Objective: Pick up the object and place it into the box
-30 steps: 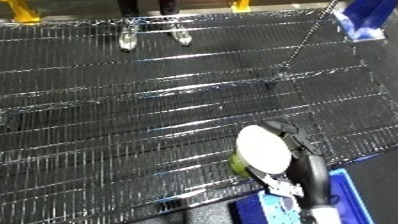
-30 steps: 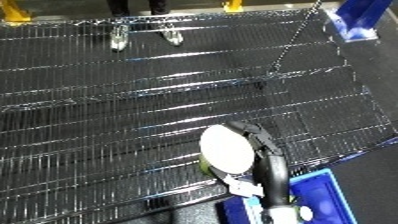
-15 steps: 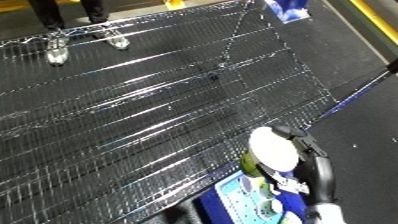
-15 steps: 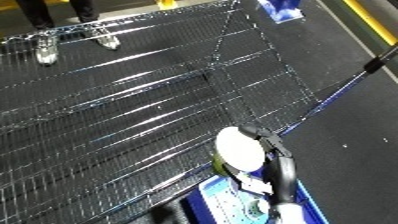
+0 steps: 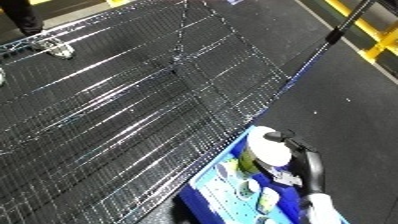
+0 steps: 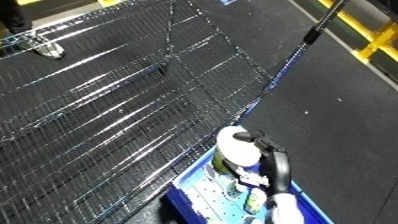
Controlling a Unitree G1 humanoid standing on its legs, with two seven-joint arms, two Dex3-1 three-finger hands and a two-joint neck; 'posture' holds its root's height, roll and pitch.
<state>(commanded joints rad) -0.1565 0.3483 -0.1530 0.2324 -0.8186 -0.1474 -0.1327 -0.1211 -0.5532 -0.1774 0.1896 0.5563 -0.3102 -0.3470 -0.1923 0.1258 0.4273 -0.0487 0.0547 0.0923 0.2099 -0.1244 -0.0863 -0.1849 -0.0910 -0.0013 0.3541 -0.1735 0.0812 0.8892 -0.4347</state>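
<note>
A wire mesh table (image 5: 115, 115) fills the left. At its lower right edge sits a blue bin (image 5: 218, 182) with items inside. Over the bin, the right hand (image 5: 298, 150) curls around a white round object (image 5: 266, 150)

warehouse-like hall, wire-mesh table (image 5: 133, 110)
</note>
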